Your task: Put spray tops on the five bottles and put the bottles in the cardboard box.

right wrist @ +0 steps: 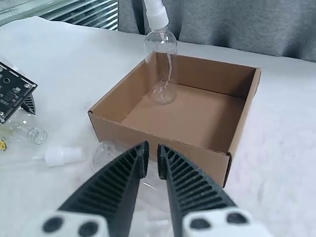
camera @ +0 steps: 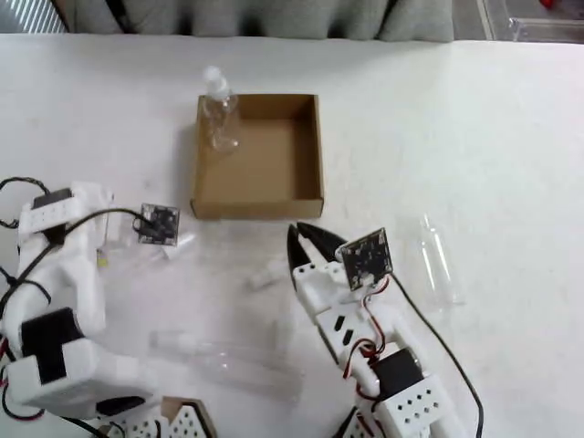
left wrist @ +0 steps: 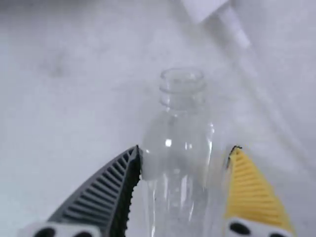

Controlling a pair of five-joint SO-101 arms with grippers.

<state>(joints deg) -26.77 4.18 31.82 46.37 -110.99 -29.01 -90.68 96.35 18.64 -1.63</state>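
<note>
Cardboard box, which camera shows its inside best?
The high view: it looks straight down into the cardboard box, showing the floor and the capped bottle in one corner. The right wrist view sees it slantwise, the near wall hiding some floor. The left wrist view faces an uncapped bottle.

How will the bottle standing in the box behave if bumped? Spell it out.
The bottle looks empty, so probably light. Tall, narrow and upright in the box corner, it may tip, though the walls beside it could catch it. Smooth clear sides likely slip.
</note>
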